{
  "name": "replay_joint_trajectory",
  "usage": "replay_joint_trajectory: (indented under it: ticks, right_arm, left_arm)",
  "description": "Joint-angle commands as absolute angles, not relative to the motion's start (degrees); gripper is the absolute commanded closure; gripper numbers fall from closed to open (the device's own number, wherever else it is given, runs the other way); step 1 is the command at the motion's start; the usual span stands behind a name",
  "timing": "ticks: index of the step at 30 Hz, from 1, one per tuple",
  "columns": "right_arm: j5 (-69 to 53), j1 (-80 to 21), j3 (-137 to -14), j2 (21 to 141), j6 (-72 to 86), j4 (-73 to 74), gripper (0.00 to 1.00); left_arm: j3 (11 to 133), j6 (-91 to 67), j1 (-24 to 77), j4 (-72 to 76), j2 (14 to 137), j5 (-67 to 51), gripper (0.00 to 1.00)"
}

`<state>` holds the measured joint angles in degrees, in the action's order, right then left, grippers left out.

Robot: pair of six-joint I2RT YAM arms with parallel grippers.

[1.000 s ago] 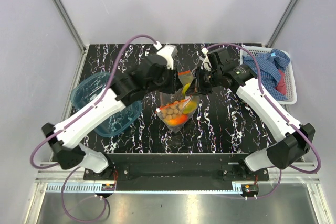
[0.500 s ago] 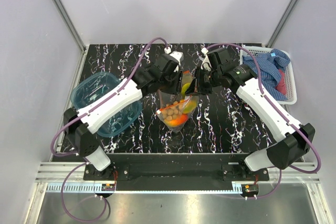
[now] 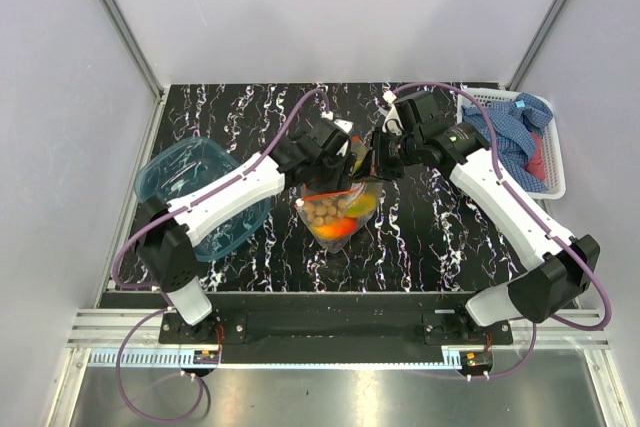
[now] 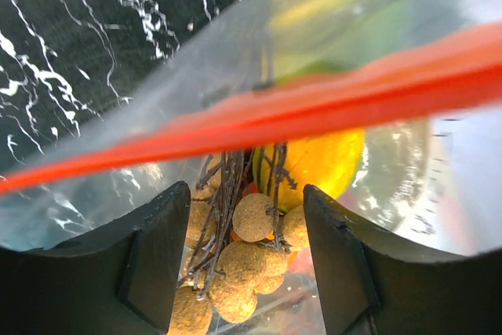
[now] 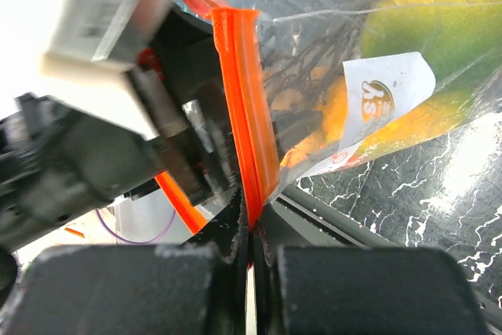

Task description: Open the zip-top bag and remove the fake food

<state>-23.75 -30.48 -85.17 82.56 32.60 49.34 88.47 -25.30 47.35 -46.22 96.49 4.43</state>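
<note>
Right claw (image 5: 249, 233) clamps the strip (image 5: 245, 115) of the one zip-top bag (image 3: 345, 209); left claw (image 4: 245, 217) gapes empty in the bag's mouth.

I have the zip-top bag (image 3: 345, 197) at the middle of the desk (image 3: 430, 237), with its zip edge raised toward the far side and its bottom toward me. The fake food (image 3: 333, 215) sits inside it, bunched in the lower part. My left tool (image 4: 245, 202) is in the bag's opening at the zip edge, and my right tool (image 5: 249, 225) is on that edge's right end. The tub (image 3: 190, 182) lies left of the bag, well apart. The basket (image 3: 555, 182) sits at the far right corner, with the cloth (image 3: 505, 132) in it.
</note>
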Motion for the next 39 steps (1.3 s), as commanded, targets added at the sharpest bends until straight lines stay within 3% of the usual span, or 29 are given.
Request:
replay_joint_trajectory:
  ticks: [1, 4, 5, 8, 16, 26, 33, 39]
  right_arm:
    - [-26.2, -31.0, -85.1, 80.6, 31.9, 46.2, 1.00]
    - [-25.9, -31.0, -84.9, 80.4, 31.9, 46.2, 1.00]
    - [-25.8, -31.0, -84.7, 80.4, 31.8, 46.2, 1.00]
    - [-25.4, -31.0, -84.0, 80.2, 31.7, 46.3, 1.00]
    - [-21.8, -31.0, -82.2, 78.7, 31.8, 46.2, 1.00]
    - [-14.2, -30.6, -80.3, 76.7, 35.0, 46.5, 1.00]
    - [-17.8, -30.6, -78.8, 76.6, 34.2, 45.1, 1.00]
    - [-19.9, -30.6, -78.8, 76.6, 33.7, 44.5, 1.00]
  left_arm:
    - [87.0, -25.2, 47.6, -43.1, 97.8, 1.4, 0.37]
    - [85.6, -25.2, 47.8, -41.8, 98.3, 0.6, 0.41]
    - [85.4, -25.3, 47.7, -41.7, 98.3, 0.8, 0.51]
    - [86.2, -25.1, 47.8, -41.6, 97.0, 1.6, 0.66]
    - [93.3, -23.8, 47.7, -43.2, 92.8, 0.4, 0.97]
    - [90.3, -21.2, 48.6, -41.5, 81.8, -2.9, 1.00]
    - [89.0, -21.5, 48.4, -33.0, 73.6, -0.2, 1.00]
    - [95.6, -23.6, 45.7, -29.8, 73.4, 3.8, 1.00]
